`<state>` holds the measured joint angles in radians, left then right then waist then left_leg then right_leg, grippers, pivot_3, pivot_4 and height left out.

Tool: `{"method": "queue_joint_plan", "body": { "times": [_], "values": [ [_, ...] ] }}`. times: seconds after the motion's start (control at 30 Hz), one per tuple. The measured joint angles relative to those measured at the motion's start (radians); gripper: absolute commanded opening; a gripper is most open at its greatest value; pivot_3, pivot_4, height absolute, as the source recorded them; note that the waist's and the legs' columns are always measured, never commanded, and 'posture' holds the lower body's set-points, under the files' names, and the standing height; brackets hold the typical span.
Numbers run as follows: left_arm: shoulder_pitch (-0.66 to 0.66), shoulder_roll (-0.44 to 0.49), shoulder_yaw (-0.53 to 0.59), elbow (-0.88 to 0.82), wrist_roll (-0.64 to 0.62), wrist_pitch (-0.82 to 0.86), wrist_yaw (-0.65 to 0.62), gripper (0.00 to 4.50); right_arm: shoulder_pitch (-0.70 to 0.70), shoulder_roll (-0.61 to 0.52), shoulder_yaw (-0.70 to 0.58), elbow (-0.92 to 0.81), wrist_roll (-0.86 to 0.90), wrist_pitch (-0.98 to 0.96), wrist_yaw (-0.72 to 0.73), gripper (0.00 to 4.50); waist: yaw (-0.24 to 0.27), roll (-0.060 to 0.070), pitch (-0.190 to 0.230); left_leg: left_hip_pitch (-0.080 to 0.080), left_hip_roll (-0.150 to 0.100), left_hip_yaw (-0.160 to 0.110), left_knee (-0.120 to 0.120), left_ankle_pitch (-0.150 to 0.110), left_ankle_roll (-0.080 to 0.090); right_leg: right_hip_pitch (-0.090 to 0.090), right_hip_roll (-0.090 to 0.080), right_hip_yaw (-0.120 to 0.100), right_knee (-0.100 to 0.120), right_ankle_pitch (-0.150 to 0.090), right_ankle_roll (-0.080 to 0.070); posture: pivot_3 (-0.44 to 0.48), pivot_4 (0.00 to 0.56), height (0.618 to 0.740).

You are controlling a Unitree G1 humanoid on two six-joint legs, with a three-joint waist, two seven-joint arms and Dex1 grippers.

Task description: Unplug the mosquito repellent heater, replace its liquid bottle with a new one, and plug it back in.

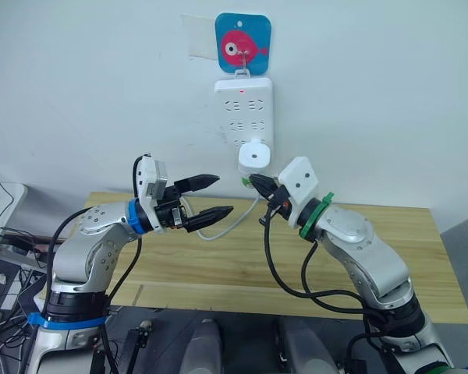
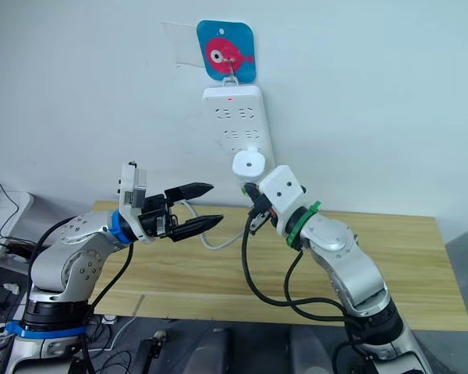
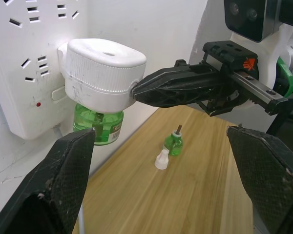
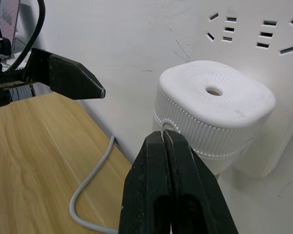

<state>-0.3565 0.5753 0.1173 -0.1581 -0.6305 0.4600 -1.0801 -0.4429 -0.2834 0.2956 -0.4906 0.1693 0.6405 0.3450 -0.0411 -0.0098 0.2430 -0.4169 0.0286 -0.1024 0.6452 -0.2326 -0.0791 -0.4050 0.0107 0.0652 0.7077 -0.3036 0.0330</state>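
right pincer (image 4: 164,141) closed, tips touching heater (image 4: 215,105).

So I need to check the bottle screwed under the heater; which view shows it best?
The left wrist view: the green bottle hangs in plain sight under the heater. In the left eye view only a green sliver peeks beside the right gripper; in the right wrist view the heater hides it.

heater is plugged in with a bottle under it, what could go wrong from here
The right gripper has its fingers shut, tips against the heater; a push could tilt it in the power strip rather than seat it. The open left gripper hangs close by, so the arms could collide. On the table, the uncapped bottle could tip.
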Motion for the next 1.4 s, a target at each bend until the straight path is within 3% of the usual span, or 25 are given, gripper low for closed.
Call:
{"method": "queue_joint_plan", "body": {
  "times": [0.43, 0.7, 0.8, 0.97, 1.17, 1.4],
  "values": [
    [-0.002, 0.0, 0.006, 0.024, -0.01, 0.033, 0.024, 4.5, 0.026, 0.027, -0.059, -0.016, 0.067, 0.029, 0.023, 0.05, 0.001, 0.0, 0.0, 0.0, 0.0, 0.0, 0.0, 0.0, 0.0, 0.0, 0.0, 0.0, 0.0, 0.0, 0.0, 0.038, 0.208, 0.74],
    [-0.002, 0.038, 0.006, 0.051, 0.003, 0.048, 0.063, 4.5, 0.082, -0.034, -0.108, -0.114, 0.189, 0.097, 0.11, 0.05, 0.0, 0.0, 0.0, 0.0, 0.0, 0.0, -0.001, 0.0, 0.0, 0.0, 0.0, 0.0, -0.001, 0.0, 0.0, 0.052, 0.206, 0.74],
    [-0.002, 0.071, 0.007, 0.052, 0.021, 0.061, 0.087, 4.5, 0.117, -0.087, -0.145, -0.148, 0.228, 0.113, 0.138, 0.59, 0.001, 0.0, 0.0, 0.0, 0.0, 0.0, -0.001, 0.0, 0.0, 0.0, 0.0, 0.0, -0.001, 0.0, 0.0, 0.057, 0.206, 0.74],
    [-0.005, 0.125, 0.033, 0.072, 0.059, 0.058, 0.128, 4.5, 0.181, -0.181, -0.283, -0.209, 0.323, 0.132, 0.186, 2.34, 0.004, 0.0, 0.0, 0.0, 0.0, 0.0, -0.001, 0.0, 0.0, 0.0, 0.0, 0.0, -0.001, 0.0, 0.0, 0.079, 0.199, 0.74],
    [-0.003, 0.148, 0.055, 0.07, 0.065, 0.059, 0.148, 4.5, 0.228, -0.237, -0.362, -0.236, 0.385, 0.134, 0.203, 4.46, 0.009, 0.0, 0.0, 0.0, 0.0, 0.0, -0.001, 0.0, 0.0, 0.0, 0.0, 0.0, -0.002, 0.0, 0.0, 0.086, 0.194, 0.74],
    [-0.003, 0.147, 0.054, 0.059, 0.068, 0.057, 0.149, 4.5, 0.242, -0.26, -0.401, -0.236, 0.403, 0.134, 0.173, 4.46, 0.009, 0.0, 0.0, 0.0, 0.0, 0.0, -0.001, 0.0, 0.0, 0.0, 0.0, 0.0, -0.002, 0.0, 0.0, 0.074, 0.189, 0.74]
  ]
}}
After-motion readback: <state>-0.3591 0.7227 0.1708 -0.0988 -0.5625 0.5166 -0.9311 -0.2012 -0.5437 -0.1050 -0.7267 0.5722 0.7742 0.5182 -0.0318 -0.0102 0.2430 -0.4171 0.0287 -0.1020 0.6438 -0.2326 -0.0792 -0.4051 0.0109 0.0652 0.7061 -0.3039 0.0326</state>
